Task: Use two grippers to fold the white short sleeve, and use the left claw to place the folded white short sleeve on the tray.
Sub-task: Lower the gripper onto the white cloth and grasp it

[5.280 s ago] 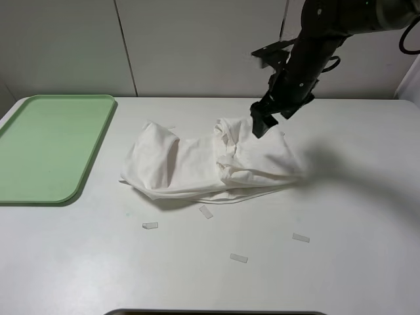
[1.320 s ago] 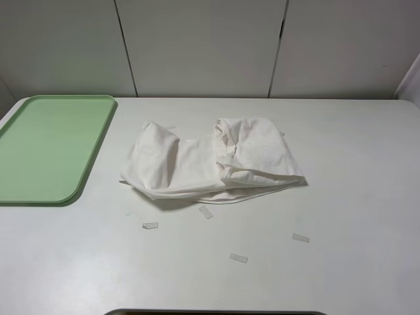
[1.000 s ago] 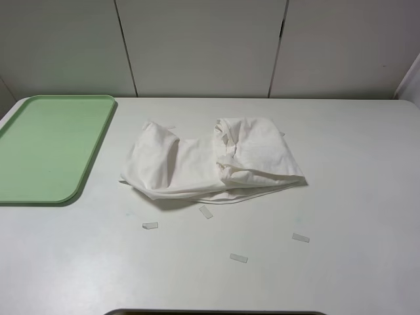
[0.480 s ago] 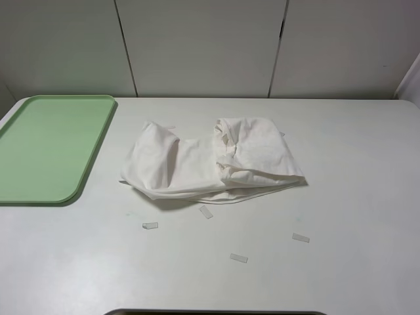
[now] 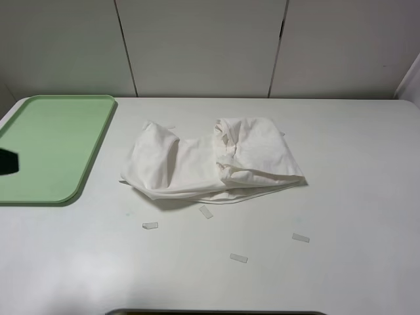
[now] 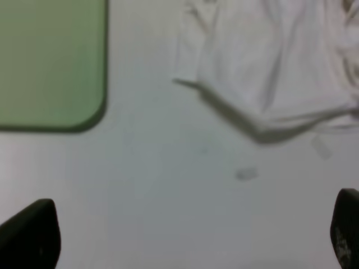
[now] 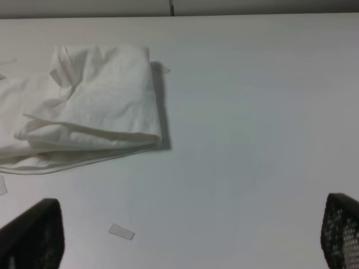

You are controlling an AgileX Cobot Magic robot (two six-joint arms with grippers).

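white short sleeve [image 5: 210, 161], tape strips [image 5: 206, 211] just beside

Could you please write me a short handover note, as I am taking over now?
Left tool: open, empty, above the table near the tray.
Right tool: open, empty, touching nothing.
White short sleeve: rumpled, roughly folded heap on the table, right of the tray, not touching it.
Done: a rough fold at most.
Left: tidy the fold, then left tool places it on the tray.
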